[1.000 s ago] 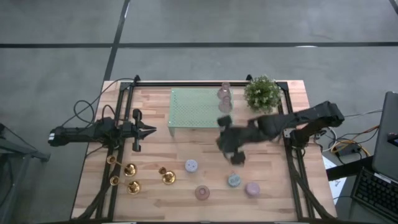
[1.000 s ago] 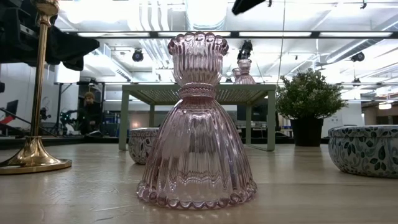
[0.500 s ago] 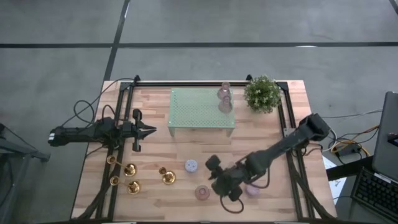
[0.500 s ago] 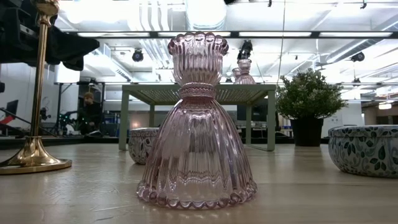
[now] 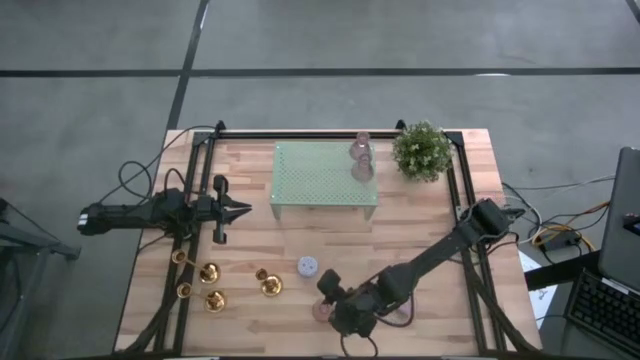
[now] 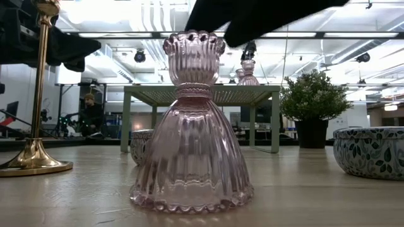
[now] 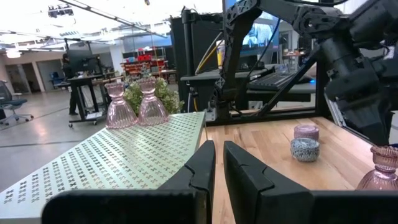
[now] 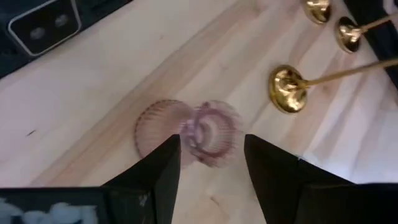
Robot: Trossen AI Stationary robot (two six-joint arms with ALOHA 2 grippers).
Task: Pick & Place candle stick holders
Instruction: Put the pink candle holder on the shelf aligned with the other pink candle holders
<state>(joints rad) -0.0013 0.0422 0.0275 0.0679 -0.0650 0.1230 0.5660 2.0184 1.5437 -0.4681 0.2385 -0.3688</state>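
A ribbed pink glass candle holder point(image 5: 322, 311) stands on its flared base near the table's front edge; it also fills the low view point(image 6: 191, 126). My right gripper point(image 8: 211, 146) is open above it, one finger on either side of its cup top point(image 8: 210, 129). Several gold holders point(image 5: 212, 285) stand on their round bases at the front left. Two more pink glass holders point(image 5: 361, 160) stand on the green rack point(image 5: 315, 178). My left gripper point(image 5: 245, 210) is shut and empty at the table's left, level with the rack. My right gripper comes slanting down from above and from the table's right, its open fingers around the pink holder's cup. In the low view a dark finger point(image 6: 252, 22) lies against the cup's rim point(image 6: 221, 43) on its right side. The holder stands upright on the table.
A lilac candle point(image 5: 308, 266) lies just behind the pink holder. Patterned round candles point(image 6: 369, 151) sit at the right, under my right arm. A potted plant point(image 5: 422, 150) stands at the far right corner. Black frame rails point(image 5: 470, 270) run along both table sides.
My right gripper has swung from beside the rack toward the table's near edge and left, and down over the pink holder. The pink holder has slid a little toward the table's left, still upright.
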